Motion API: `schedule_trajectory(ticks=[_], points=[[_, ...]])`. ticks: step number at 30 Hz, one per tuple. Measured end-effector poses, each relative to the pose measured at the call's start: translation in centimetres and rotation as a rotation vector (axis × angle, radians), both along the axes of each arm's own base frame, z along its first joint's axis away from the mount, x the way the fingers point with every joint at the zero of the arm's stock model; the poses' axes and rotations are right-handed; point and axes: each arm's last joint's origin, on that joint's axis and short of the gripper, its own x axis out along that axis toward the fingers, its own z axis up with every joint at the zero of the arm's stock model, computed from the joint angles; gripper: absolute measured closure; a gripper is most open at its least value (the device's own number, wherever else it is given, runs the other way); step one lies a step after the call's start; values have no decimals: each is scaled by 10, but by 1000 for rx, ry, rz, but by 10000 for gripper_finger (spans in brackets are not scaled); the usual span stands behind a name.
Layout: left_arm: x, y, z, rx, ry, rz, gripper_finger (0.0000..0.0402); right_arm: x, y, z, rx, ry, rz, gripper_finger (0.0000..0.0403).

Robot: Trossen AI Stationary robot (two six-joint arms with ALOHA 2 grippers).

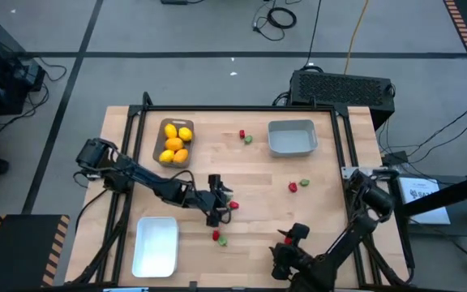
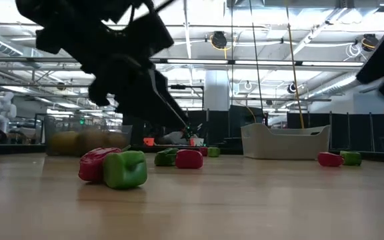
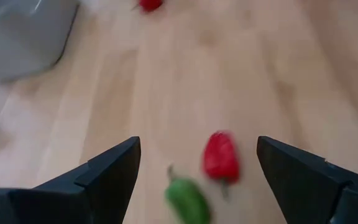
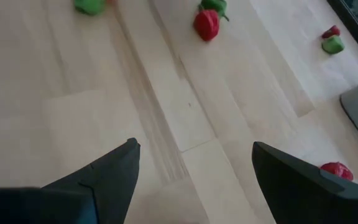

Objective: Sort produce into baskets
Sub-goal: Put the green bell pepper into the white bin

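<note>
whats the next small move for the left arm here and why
Probably lower the left pincer straight down over the red piece and close. Its fingers stand open above the table, and the left wrist view shows that piece lying between them with a green piece beside it, neither touched yet. The right pincer is moving, open, near the table's front edge.

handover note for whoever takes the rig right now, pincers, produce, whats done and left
Left pincer: open, empty, mid-table over a red piece and green piece.
Right pincer: open, empty, at the near edge.
Done: yellow and orange fruits sit in the brown-grey basket.
Left: red and green pieces scattered on the table; grey-blue basket and white basket hold nothing.
</note>
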Motion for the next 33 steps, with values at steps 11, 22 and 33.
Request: schedule_trajectory(ticks=[11,22,33], points=[[-4,13,-9,-98,103,113,73,15,-10,-20,-65,60,-16,106],[-3,13,-32,-86,180,108,73,21,-13,-21,-46,44,-35,106],[1,12,-38,-91,164,108,73,29,-7,-20,-39,-85,-8,106]])
